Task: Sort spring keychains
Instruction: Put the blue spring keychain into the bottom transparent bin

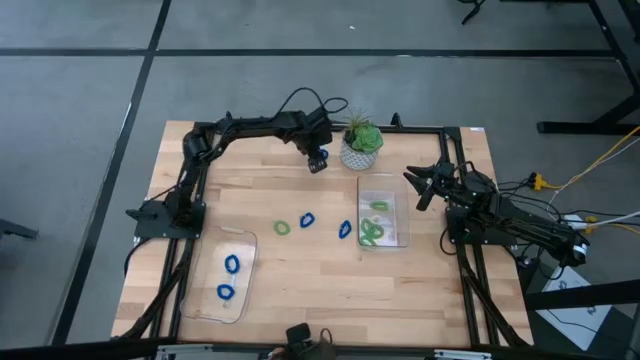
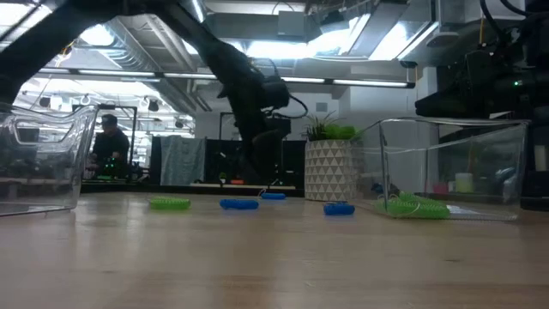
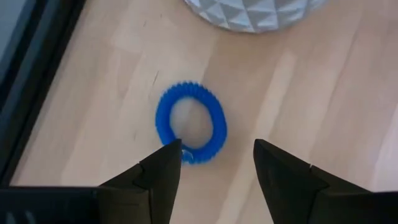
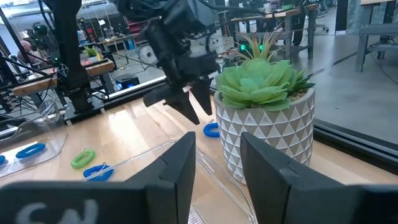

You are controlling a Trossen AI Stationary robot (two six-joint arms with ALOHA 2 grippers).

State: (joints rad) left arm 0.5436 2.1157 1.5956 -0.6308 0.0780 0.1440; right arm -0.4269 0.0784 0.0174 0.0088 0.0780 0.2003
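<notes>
My left gripper (image 3: 217,155) (image 1: 317,160) is open at the table's far side, beside the potted plant. It points down over a bright blue spring keychain (image 3: 191,121) (image 4: 211,129) that lies flat on the wood, one finger on either side of the keychain's near rim and apart from it. A green keychain (image 1: 282,228) and two blue ones (image 1: 307,219) (image 1: 345,231) lie mid-table. Two blue keychains (image 1: 231,264) lie in the left clear tray (image 1: 245,240). Several green keychains (image 1: 374,230) lie in the right clear tray (image 1: 400,215). My right gripper (image 4: 217,155) (image 1: 420,185) waits open by the right tray's far right corner.
The green plant in a white patterned pot (image 1: 361,146) (image 3: 249,12) stands right next to my left gripper, at the far edge. Black frame rails (image 1: 420,128) run along the table's far and side edges. Bare wood lies between the two trays toward the near edge.
</notes>
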